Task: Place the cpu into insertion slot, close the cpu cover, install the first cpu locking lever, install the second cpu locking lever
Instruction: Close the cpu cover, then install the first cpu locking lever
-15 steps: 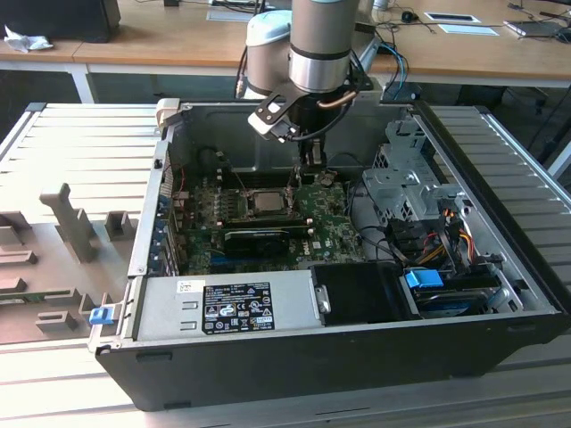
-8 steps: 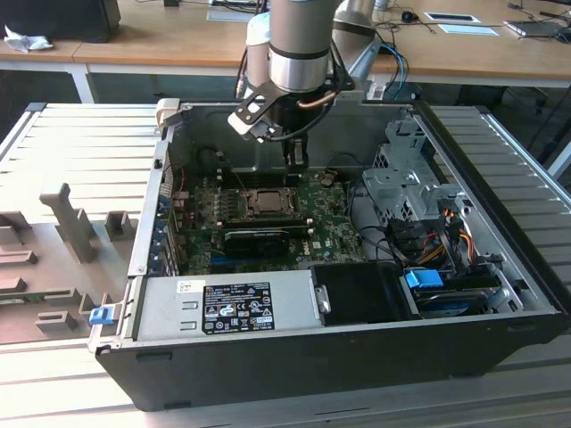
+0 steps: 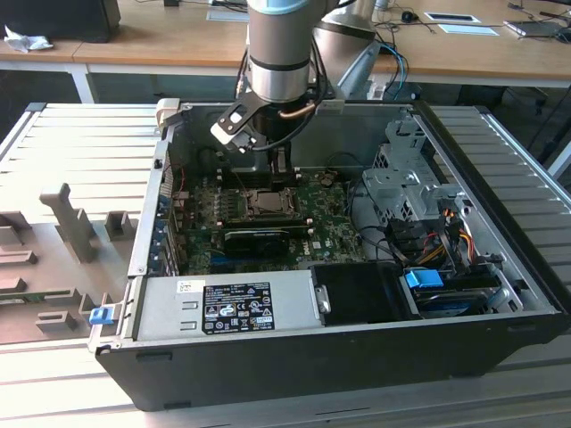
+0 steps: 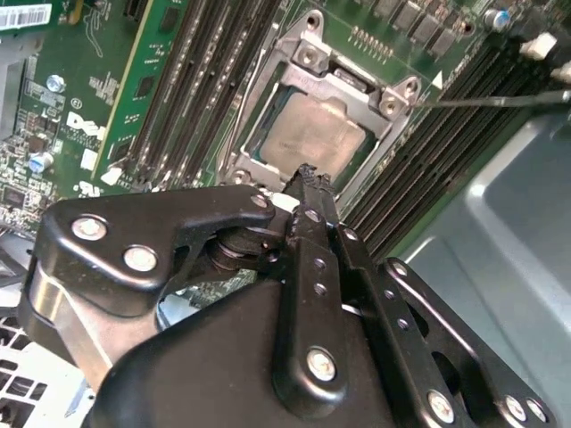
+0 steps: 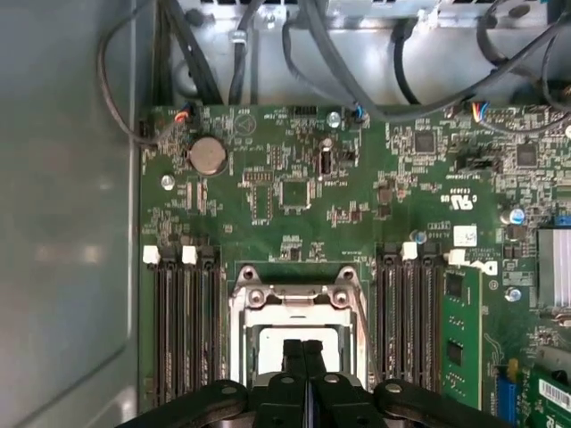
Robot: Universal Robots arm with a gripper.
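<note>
Exterior and wrist views of an opened computer case [image 3: 312, 366] lying on a grey ribbed surface [image 3: 71, 143], with the robot arm [image 3: 278, 53] reaching down into it from above. Along the case's near wall in the exterior view sits a silvery power supply box [image 3: 227, 308]. Behind it lies the green circuit board [image 5: 294, 205], crossed by a long black card [image 3: 259, 239]. Bundles of dark cables [image 5: 357, 53] run along the board's edge. The end effector [image 4: 308, 178] [image 5: 303, 346] hangs directly over the socket. In both wrist views its two black fingers are pressed together into a narrow blade with nothing held between them. Whether the fingertips touch the parts below cannot be told. Rows of black memory slots [image 5: 183, 330] flank the socket on both sides. The socket [image 3: 268, 203], a square with a silvery rim, lies near the middle of the board, just beyond the black card in the exterior view. The cover [image 4: 357, 82] lies over the socket as a frame. The chip [image 4: 314, 134] is seated in the socket, its pale metal face showing through the cover's square window. A thin metal lever [image 4: 500, 100] runs outward from one corner of the socket. A round coin battery [image 5: 207, 154] sits on the board well apart from the socket.
</note>
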